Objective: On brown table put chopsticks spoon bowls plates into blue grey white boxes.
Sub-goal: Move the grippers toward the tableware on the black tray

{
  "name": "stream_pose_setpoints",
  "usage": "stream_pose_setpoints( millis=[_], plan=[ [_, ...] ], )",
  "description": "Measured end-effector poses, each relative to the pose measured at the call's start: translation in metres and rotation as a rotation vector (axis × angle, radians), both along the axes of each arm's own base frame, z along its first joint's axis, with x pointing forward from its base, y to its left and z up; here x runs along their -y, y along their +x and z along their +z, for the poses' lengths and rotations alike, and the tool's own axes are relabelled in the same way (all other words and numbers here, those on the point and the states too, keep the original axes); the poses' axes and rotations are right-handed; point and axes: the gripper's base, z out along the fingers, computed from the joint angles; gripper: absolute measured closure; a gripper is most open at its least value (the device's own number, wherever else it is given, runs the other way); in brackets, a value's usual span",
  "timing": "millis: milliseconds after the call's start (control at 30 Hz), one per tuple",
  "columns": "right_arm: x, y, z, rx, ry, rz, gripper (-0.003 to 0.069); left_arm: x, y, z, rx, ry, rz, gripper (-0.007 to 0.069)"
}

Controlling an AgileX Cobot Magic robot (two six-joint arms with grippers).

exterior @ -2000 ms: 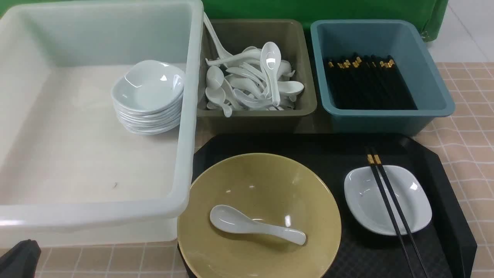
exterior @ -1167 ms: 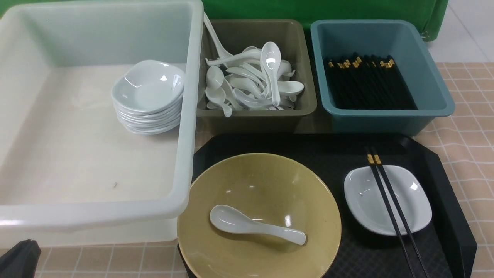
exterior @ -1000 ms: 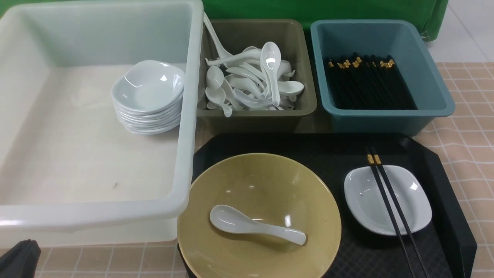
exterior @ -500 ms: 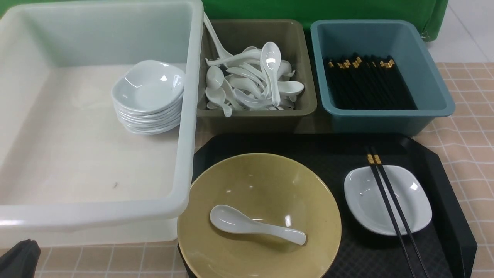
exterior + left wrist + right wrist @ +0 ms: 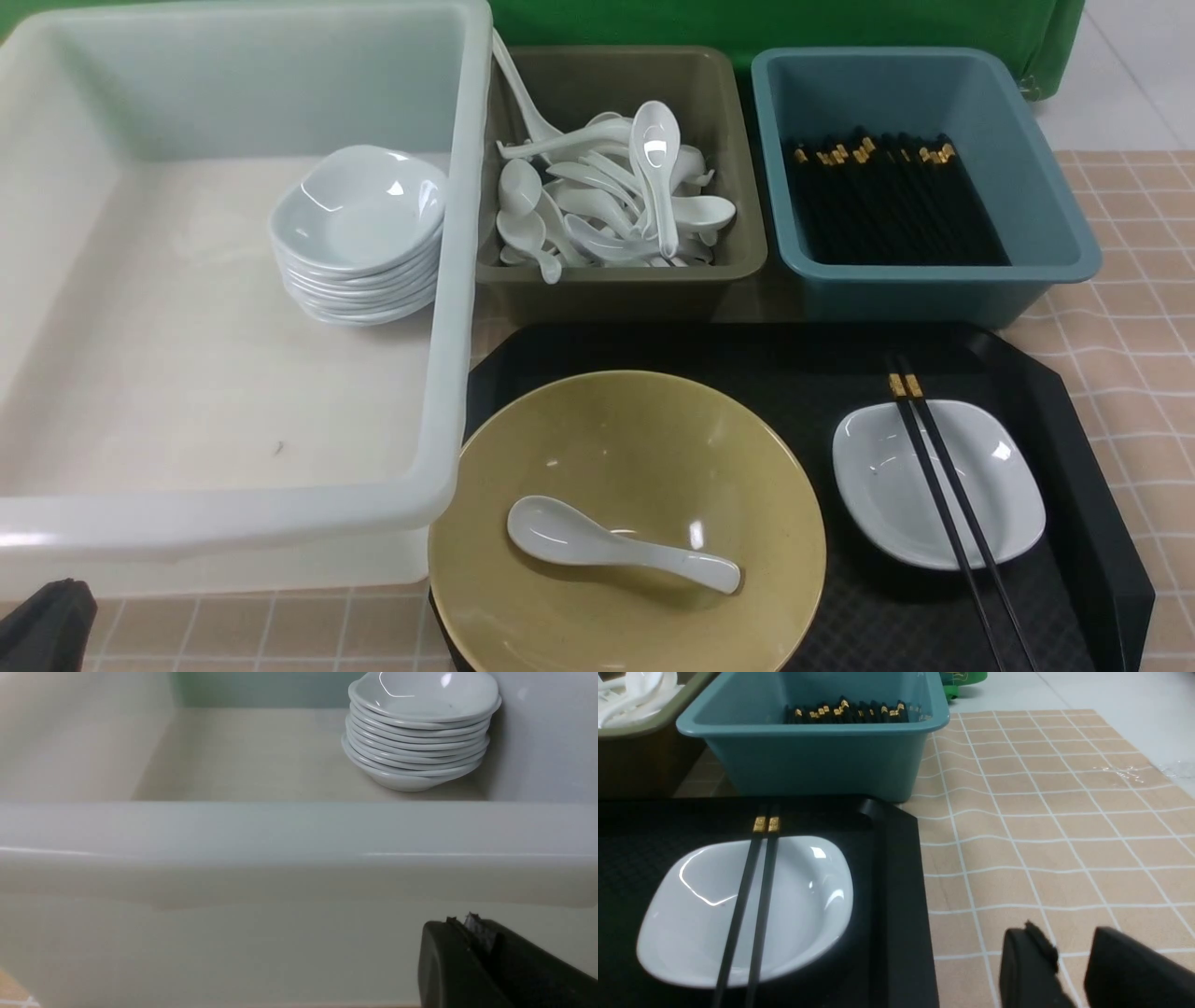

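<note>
Spanning the glossy rounded-square plate (image 5: 1004,509) lie two thin chopsticks (image 5: 941,504).

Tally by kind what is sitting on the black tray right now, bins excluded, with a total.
yellow bowl: 1
white spoon: 1
white plate: 1
black chopsticks: 2
Total: 5

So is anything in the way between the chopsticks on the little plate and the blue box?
Nothing I can see. The chopsticks lie across the small white plate. Only bare black tray and its raised edge lie between them and the blue box, which is open on top.
</note>
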Motion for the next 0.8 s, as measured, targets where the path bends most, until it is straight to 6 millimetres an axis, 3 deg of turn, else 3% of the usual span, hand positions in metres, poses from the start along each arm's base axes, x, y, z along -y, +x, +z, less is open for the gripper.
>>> stream_pose_setpoints(
  millis=[100,200,300,433,500,600,800],
  plan=[
    [0.000,0.000,0.000,0.003,0.010,-0.002,0.0422,0.000,0.000,0.001,0.016,-0.008,0.002,0.0623],
    [0.000,0.000,0.001,0.021,0.049,-0.009,0.0422,0.001,0.001,0.006,0.064,-0.122,0.010,0.0623],
    [-0.001,0.001,0.004,0.072,0.217,-0.036,0.0422,0.003,0.002,0.014,0.156,-0.504,0.044,0.0623],
    [-0.003,0.002,0.011,0.171,0.769,-0.109,0.0422,-0.003,0.002,0.027,0.308,-1.196,0.128,0.0623],
    [-0.003,0.002,0.012,0.190,0.928,-0.130,0.0422,-0.008,0.002,0.030,0.359,-1.374,0.163,0.0623],
    [-0.003,0.002,0.012,0.197,1.017,-0.144,0.0422,-0.012,0.001,0.031,0.397,-1.472,0.193,0.0623],
    [-0.003,0.002,0.009,0.162,0.966,-0.157,0.0422,-0.011,0.001,0.030,0.381,-1.469,0.189,0.0623]
  ],
)
